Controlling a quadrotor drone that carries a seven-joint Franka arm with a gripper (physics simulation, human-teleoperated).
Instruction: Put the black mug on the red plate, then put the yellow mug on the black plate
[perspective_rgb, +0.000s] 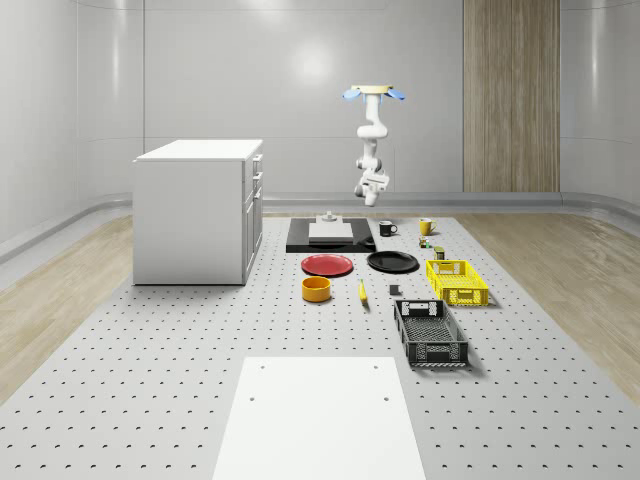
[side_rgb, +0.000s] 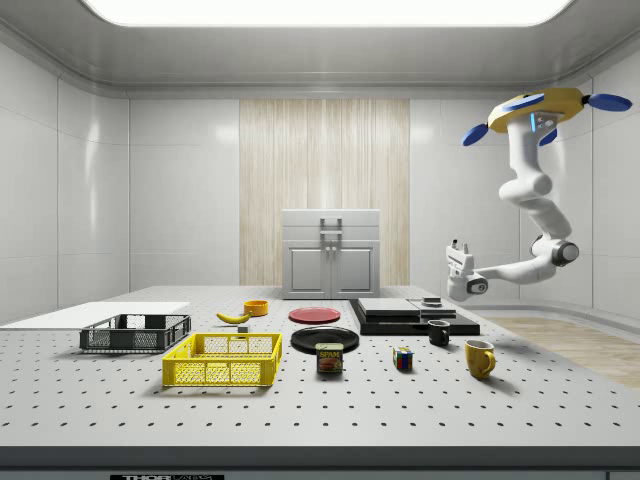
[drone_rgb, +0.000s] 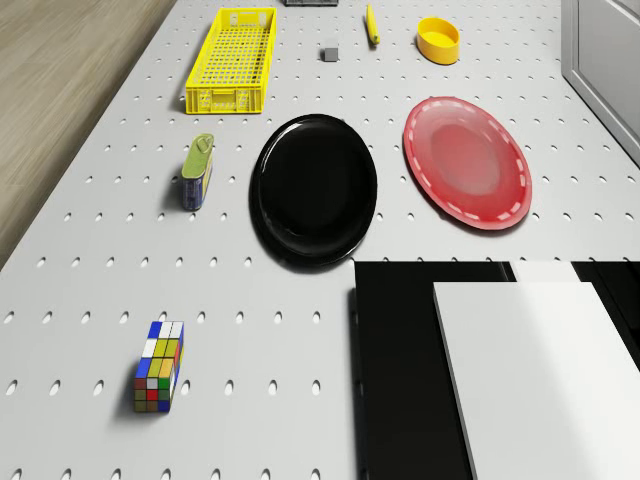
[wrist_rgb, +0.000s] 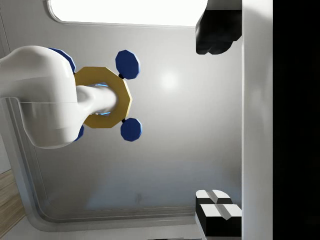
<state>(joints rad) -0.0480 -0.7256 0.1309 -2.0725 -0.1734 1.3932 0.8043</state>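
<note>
The black mug (perspective_rgb: 387, 228) stands upright on the table beside the black slab, and the yellow mug (perspective_rgb: 425, 226) stands to its right in the whole-scene view. In front of them lie the red plate (perspective_rgb: 328, 265) and the black plate (perspective_rgb: 392, 262), both bare. In the side view the black mug (side_rgb: 439, 333) and the yellow mug (side_rgb: 480, 358) sit below the arm. The drone (side_rgb: 545, 110) hovers high over the table's far end. My gripper (side_rgb: 456, 243) is open, empty and turned upward, well above the black mug. The wrist view looks up at the drone (wrist_rgb: 102, 97) between the spread fingers (wrist_rgb: 215, 32).
A black slab (drone_rgb: 400, 370) carries a white block (drone_rgb: 540, 370). A tin can (drone_rgb: 197, 171) and a colour cube (drone_rgb: 159, 379) lie near the black plate (drone_rgb: 313, 190). A yellow basket (perspective_rgb: 457, 281), black basket (perspective_rgb: 430, 332), yellow bowl (perspective_rgb: 316, 289), banana (perspective_rgb: 362, 291) and white cabinet (perspective_rgb: 200, 210) stand further off.
</note>
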